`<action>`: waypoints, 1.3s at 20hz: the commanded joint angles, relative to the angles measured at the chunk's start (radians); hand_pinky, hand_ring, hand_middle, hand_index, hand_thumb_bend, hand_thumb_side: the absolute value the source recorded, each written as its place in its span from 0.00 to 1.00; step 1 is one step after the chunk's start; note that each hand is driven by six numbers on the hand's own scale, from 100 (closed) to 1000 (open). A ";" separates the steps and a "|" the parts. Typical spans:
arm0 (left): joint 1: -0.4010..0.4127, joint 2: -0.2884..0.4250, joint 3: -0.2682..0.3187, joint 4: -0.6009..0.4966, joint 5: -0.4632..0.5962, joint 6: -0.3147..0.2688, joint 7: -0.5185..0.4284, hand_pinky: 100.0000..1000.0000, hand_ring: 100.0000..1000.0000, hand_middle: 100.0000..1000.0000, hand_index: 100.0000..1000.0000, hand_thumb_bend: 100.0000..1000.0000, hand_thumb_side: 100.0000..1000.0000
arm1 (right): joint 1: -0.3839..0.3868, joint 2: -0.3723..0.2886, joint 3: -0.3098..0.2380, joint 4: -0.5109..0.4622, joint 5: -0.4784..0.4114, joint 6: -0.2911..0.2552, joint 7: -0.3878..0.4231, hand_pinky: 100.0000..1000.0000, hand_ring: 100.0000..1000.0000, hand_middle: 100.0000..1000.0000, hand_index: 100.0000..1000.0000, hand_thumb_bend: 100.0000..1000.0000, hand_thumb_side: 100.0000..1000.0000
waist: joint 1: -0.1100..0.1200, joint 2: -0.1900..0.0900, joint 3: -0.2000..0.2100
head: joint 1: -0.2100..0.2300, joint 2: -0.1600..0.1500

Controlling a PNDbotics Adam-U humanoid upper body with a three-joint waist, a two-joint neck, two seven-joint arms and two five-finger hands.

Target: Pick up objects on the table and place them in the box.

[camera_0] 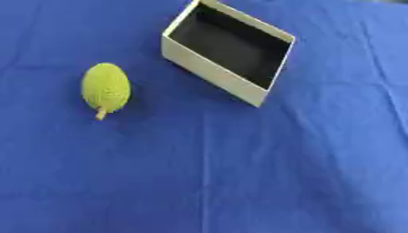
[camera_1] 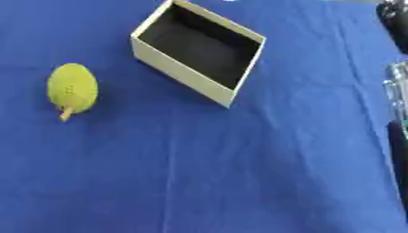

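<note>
A blue cloth (camera_0: 239, 173) covers the whole table and lies faintly creased, with one straight fold line running from the near edge up toward the box (camera_0: 226, 51), the landmark here for everything else; the near stretch of cloth, on the viewer's side of the box, carries nothing but those creases. Well to the left of the box, apart from it, lies a yellow-green fruit (camera_0: 105, 88), oval, with a finely bumpy skin and a short tan stem (camera_0: 100, 114) pointing toward the near edge; it rests on its side on the cloth with blue showing between it and the box wall. The box is cream-coloured, open at the top, with a dark inside in which nothing can be seen; it sits turned at an angle, one corner pointing toward the near side and its long pale wall facing the fruit. To the right of the box, at the very right edge of the right eye view, a strip of the robot's right arm (camera_1: 397, 91) shows, black with a silver part, well apart from the box and touching nothing that can be seen; no fingers show there, so whether that hand is spread, pressed together or pinching anything cannot be told, and the left hand shows in neither view
</note>
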 commanded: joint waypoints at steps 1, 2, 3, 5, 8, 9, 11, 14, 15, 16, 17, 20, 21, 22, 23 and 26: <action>-0.009 0.026 0.017 -0.004 0.006 -0.001 0.003 0.77 0.75 0.73 0.85 0.44 0.00 | -0.012 -0.034 -0.004 -0.016 0.003 0.003 -0.001 0.74 0.73 0.60 0.74 0.00 0.41 | 0.004 -0.025 0.000 | -0.001 -0.001; -0.009 0.026 0.018 -0.004 0.007 -0.001 0.003 0.77 0.75 0.73 0.85 0.44 0.00 | -0.012 -0.034 -0.004 -0.016 0.003 0.002 -0.001 0.74 0.73 0.60 0.74 0.00 0.41 | 0.004 -0.026 0.000 | -0.001 -0.001; -0.010 0.025 0.019 -0.004 0.009 -0.002 0.006 0.76 0.74 0.72 0.85 0.45 0.00 | -0.012 -0.034 -0.004 -0.016 0.003 0.002 -0.002 0.74 0.73 0.60 0.74 0.00 0.42 | 0.004 -0.026 0.001 | -0.001 -0.001; -0.009 0.024 0.021 -0.005 0.013 -0.003 0.014 0.76 0.74 0.72 0.85 0.45 0.00 | -0.012 -0.034 -0.005 -0.016 0.002 0.003 -0.003 0.74 0.73 0.60 0.74 0.00 0.42 | 0.004 -0.027 0.002 | 0.000 0.000; -0.009 0.023 0.023 -0.005 0.014 -0.003 0.017 0.76 0.74 0.72 0.84 0.45 0.00 | -0.011 -0.034 -0.004 -0.016 0.001 0.003 -0.003 0.74 0.73 0.60 0.74 0.00 0.42 | 0.005 -0.028 0.004 | 0.001 0.000; -0.009 0.021 0.024 -0.006 0.014 -0.003 0.018 0.76 0.74 0.72 0.84 0.45 0.00 | -0.011 -0.034 -0.004 -0.016 0.001 0.003 -0.003 0.74 0.73 0.60 0.74 0.00 0.42 | 0.005 -0.028 0.004 | 0.001 0.000; -0.010 0.019 0.025 -0.006 0.013 -0.003 0.018 0.76 0.74 0.72 0.84 0.45 0.00 | -0.011 -0.034 -0.005 -0.016 0.001 0.003 -0.004 0.74 0.73 0.60 0.74 0.00 0.42 | 0.005 -0.028 0.005 | 0.001 0.000; -0.022 0.016 0.017 0.000 0.005 -0.001 0.006 0.77 0.75 0.72 0.83 0.45 0.00 | -0.010 -0.035 -0.004 -0.016 0.001 0.003 -0.004 0.74 0.73 0.60 0.74 0.00 0.42 | 0.006 -0.029 0.005 | 0.003 0.000; -0.035 0.014 0.008 0.006 -0.007 0.001 -0.012 0.77 0.75 0.73 0.83 0.47 0.00 | -0.011 -0.035 -0.005 -0.016 0.001 0.003 -0.004 0.74 0.73 0.60 0.74 0.00 0.41 | 0.006 -0.030 0.004 | 0.004 0.001; -0.050 0.011 0.000 0.013 -0.023 0.003 -0.034 0.77 0.75 0.73 0.84 0.47 0.00 | -0.012 -0.035 -0.005 -0.016 0.001 0.003 -0.004 0.74 0.73 0.60 0.74 0.00 0.41 | 0.006 -0.030 0.004 | 0.005 0.002; -0.065 0.008 -0.008 0.020 -0.039 0.003 -0.055 0.77 0.76 0.74 0.84 0.49 0.00 | -0.012 -0.035 -0.006 -0.016 0.001 0.003 -0.005 0.74 0.73 0.60 0.74 0.00 0.41 | 0.006 -0.031 0.003 | 0.006 0.003; -0.127 -0.009 -0.048 0.051 -0.109 -0.001 -0.144 0.77 0.77 0.75 0.84 0.53 0.00 | -0.010 -0.037 -0.008 -0.016 0.003 0.004 -0.007 0.74 0.73 0.60 0.74 0.00 0.41 | 0.005 -0.033 0.001 | 0.010 0.006; -0.149 -0.018 -0.065 0.065 -0.136 -0.005 -0.182 0.77 0.78 0.76 0.84 0.53 0.00 | -0.010 -0.037 -0.008 -0.016 0.003 0.004 -0.008 0.74 0.73 0.60 0.74 0.00 0.41 | 0.005 -0.033 0.001 | 0.012 0.007; -0.171 -0.029 -0.082 0.081 -0.162 -0.011 -0.225 0.78 0.78 0.76 0.84 0.53 0.00 | -0.011 -0.036 -0.009 -0.016 0.003 0.004 -0.009 0.74 0.73 0.60 0.74 0.00 0.41 | 0.006 -0.034 0.001 | 0.013 0.008; -0.190 -0.042 -0.096 0.096 -0.182 -0.019 -0.260 0.78 0.78 0.76 0.84 0.52 0.00 | -0.012 -0.036 -0.009 -0.016 0.003 0.004 -0.010 0.74 0.73 0.60 0.74 0.00 0.41 | 0.006 -0.035 0.000 | 0.014 0.008; -0.254 -0.089 -0.150 0.153 -0.221 -0.052 -0.379 0.78 0.78 0.77 0.85 0.48 0.00 | -0.011 -0.036 -0.009 -0.016 0.003 0.006 -0.010 0.74 0.73 0.60 0.74 0.00 0.40 | 0.005 -0.038 -0.003 | 0.015 0.010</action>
